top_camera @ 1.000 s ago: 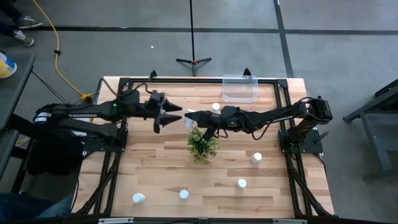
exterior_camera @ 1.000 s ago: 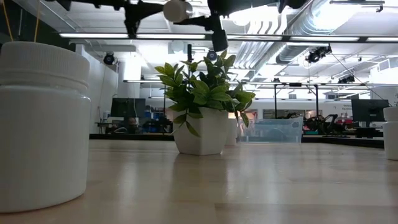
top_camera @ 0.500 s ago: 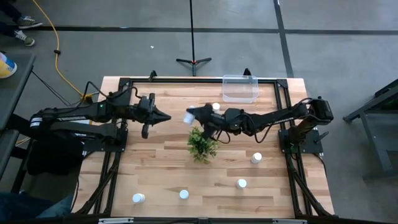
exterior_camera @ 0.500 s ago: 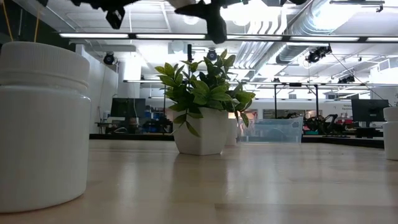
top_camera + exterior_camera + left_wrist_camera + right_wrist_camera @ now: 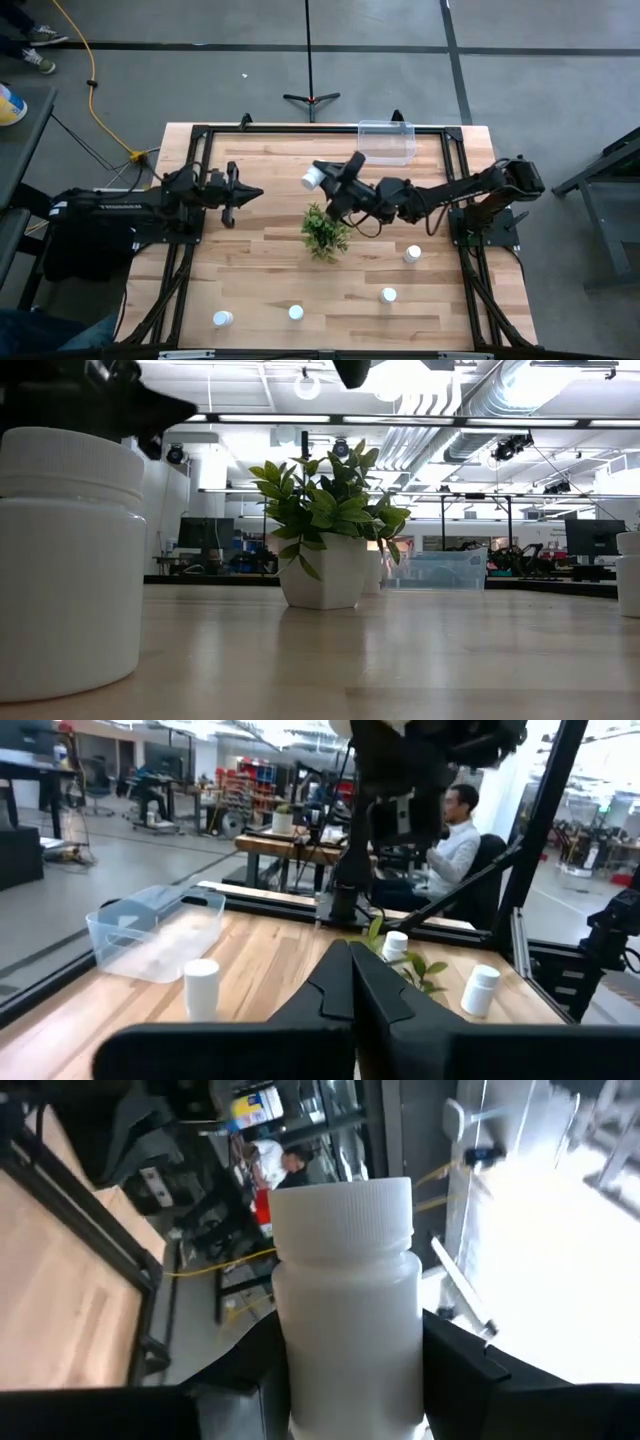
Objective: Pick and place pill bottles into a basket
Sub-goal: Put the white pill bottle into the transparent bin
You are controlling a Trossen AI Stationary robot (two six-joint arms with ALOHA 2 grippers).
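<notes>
My right gripper (image 5: 330, 180) is shut on a white pill bottle (image 5: 312, 178), high above the table just beyond the green plant (image 5: 325, 232). The clear basket (image 5: 386, 142) stands at the far edge, right of centre. My left gripper (image 5: 247, 193) hangs shut and empty over the table's left part; its fingers (image 5: 350, 982) meet. Several more pill bottles stand upright on the wood: two at the near left (image 5: 222, 319) (image 5: 296, 312) and two at the right (image 5: 388, 295) (image 5: 413, 254). My right gripper pinches the bottle's round body (image 5: 345, 1370) between its two fingers, one on each side, below the cap (image 5: 340, 1205). The fingers come from the table's right. The bottle is lifted clear, its cap end pointing away from the gripper toward the table's left.
The plant in its white pot (image 5: 325, 570) stands mid-table, under the right arm. A black frame rail (image 5: 300, 130) runs round the table. One bottle (image 5: 201, 990) stands near the basket (image 5: 155, 932). A person (image 5: 455, 840) sits beyond the table's right side.
My left gripper has drawn back from the held bottle toward the table's left edge and shut with nothing in it. My right gripper has risen, shifted a little toward the far edge and turned, carrying the bottle with it.
</notes>
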